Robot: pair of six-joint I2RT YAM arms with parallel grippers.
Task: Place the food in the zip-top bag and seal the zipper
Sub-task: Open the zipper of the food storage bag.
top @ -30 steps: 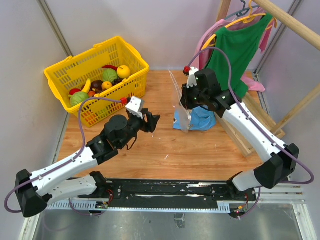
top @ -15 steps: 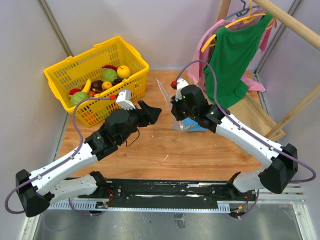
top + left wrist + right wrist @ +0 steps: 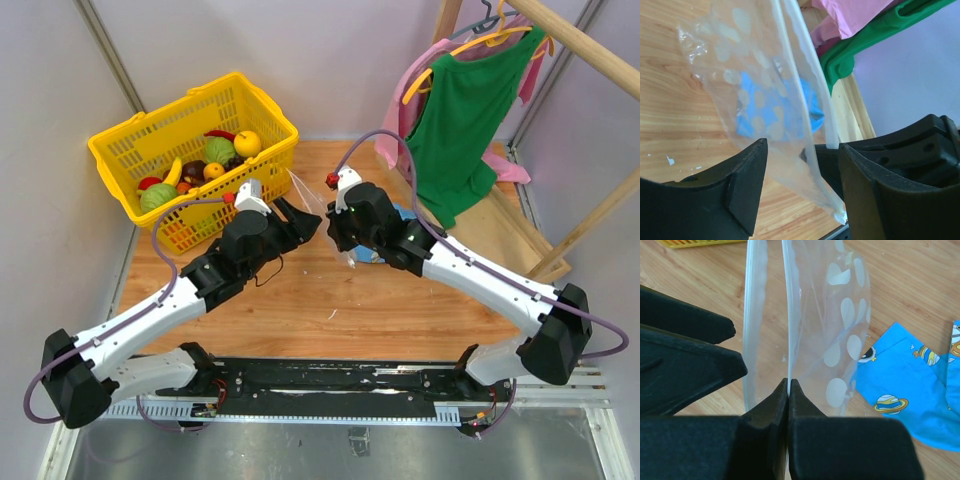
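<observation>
Lab booth: white panel walls (image 3: pixel 330 60), metal mounting rail (image 3: pixel 330 412).

The bag (image 3: pixel 840 315) is clear, printed with pale round spots; its zipper (image 3: pixel 754 315) is a whitish strip. The cloth (image 3: pixel 905 390) is bright blue with a white-and-orange cartoon print. The basket (image 3: pixel 275 165) is yellow mesh; the cabbage (image 3: pixel 219 150) in it is green. The bench (image 3: pixel 380 300) is light brown wood grain. The shirt (image 3: pixel 465 110) is green, the garment (image 3: pixel 855 20) beside it pink.
</observation>
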